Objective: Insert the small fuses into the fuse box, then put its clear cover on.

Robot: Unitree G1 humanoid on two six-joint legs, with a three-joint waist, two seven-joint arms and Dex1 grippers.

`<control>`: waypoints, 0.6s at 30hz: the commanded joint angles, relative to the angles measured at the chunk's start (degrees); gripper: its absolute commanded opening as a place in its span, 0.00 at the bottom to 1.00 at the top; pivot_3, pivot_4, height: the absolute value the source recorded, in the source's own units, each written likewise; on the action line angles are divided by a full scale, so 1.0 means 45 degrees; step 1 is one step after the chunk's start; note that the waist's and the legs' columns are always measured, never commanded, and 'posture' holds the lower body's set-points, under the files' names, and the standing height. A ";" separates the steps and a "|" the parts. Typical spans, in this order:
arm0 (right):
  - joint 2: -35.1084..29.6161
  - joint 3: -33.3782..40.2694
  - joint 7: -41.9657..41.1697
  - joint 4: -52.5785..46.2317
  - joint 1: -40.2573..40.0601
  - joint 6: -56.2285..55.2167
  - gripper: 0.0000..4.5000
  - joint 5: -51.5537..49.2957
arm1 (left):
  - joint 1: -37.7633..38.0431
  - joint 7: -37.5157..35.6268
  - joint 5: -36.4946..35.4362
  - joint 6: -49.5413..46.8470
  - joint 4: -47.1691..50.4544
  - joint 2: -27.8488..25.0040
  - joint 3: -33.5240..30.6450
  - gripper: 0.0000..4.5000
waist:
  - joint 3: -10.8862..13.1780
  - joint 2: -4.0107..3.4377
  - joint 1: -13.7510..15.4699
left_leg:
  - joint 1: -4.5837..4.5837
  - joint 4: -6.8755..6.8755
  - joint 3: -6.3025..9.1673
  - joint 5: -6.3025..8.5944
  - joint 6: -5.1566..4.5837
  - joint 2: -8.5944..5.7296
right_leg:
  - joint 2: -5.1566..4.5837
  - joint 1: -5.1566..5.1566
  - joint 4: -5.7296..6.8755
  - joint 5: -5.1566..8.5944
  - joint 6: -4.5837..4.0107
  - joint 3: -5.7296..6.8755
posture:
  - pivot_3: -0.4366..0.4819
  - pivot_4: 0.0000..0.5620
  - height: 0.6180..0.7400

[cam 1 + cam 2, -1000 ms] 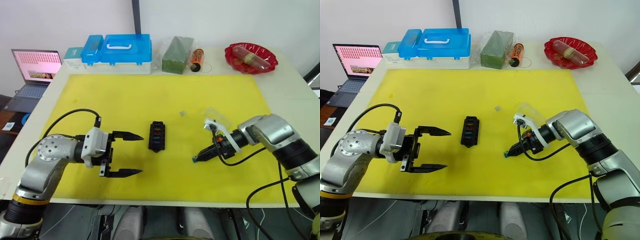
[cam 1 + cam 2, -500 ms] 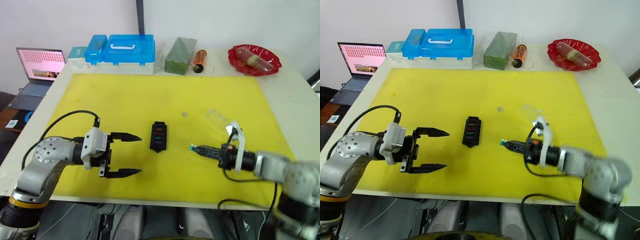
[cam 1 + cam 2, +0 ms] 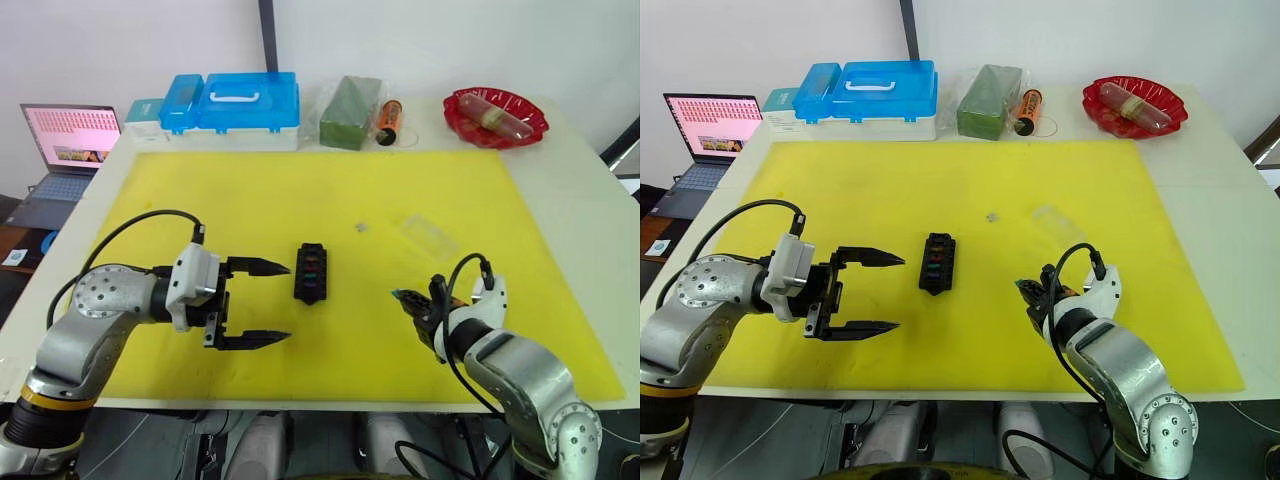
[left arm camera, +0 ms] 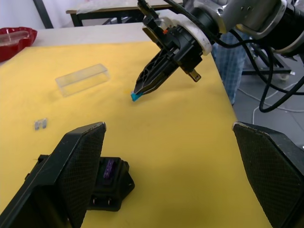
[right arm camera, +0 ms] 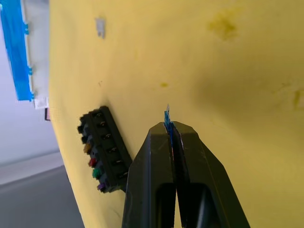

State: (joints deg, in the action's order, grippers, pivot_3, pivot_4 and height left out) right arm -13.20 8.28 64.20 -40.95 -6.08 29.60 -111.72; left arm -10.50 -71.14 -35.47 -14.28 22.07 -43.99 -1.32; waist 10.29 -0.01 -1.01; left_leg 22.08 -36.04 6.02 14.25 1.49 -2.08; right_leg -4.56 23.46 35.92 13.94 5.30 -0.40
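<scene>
Right wrist view: your right gripper (image 5: 170, 129) grips a teal fuse (image 5: 166, 115); carry it toward eight o'clock to the box (image 5: 103, 148). Left gripper (image 3: 265, 303) gapes.

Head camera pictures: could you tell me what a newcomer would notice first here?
Probably the right gripper, shut on a tiny teal fuse just above the yellow mat. Next, the black fuse box at mid-mat, coloured fuses in its slots, with the left gripper open beside it and the clear cover lying farther back.
</scene>
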 commanded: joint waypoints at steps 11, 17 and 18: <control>-0.1343 -0.1631 -0.0208 -0.1530 -0.0159 -0.1439 0.38 -0.0283 | 0.0084 0.0024 -0.0060 0.0130 0.0293 -0.0038 -0.0242 1.00 | 0.0000 0.0000 0.0017 | -0.0003 0.0000 0.0003 0.0000 0.0000 0.0003 | -0.0004 0.0002 -0.0003 0.0005 -0.0009 -0.0040 | 0.48 0.27 1.00; -0.5109 -0.1908 -0.4045 -0.2267 -0.0858 -0.1441 0.82 -0.0283 | 0.0150 -0.0067 0.0079 0.0408 0.0125 0.0045 -0.0205 1.00 | 0.0001 0.0000 0.0045 | 0.0006 -0.0009 -0.0002 0.0000 0.0000 -0.0002 | -0.0015 0.0001 -0.0018 0.0006 -0.0007 -0.0041 | 0.48 0.27 1.00; -0.6814 -0.0939 -0.7192 -0.1092 -0.0855 0.0473 0.89 -0.0283 | 0.0137 -0.0087 0.0084 0.0447 0.0088 0.0057 -0.0201 1.00 | 0.0002 0.0001 0.0053 | 0.0008 -0.0014 -0.0006 0.0000 0.0000 -0.0008 | -0.0018 -0.0005 -0.0026 0.0006 -0.0007 -0.0040 | 0.48 0.27 1.00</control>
State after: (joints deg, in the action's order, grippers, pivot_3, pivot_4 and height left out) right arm -39.20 -0.29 45.43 -48.12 -9.97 25.22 -112.33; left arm -9.67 -71.19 -35.39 -13.29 22.03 -43.78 -1.32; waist 10.30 -0.01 -0.78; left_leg 22.12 -36.16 5.97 14.25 1.49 -2.11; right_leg -4.64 23.39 35.71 13.97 5.27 -0.57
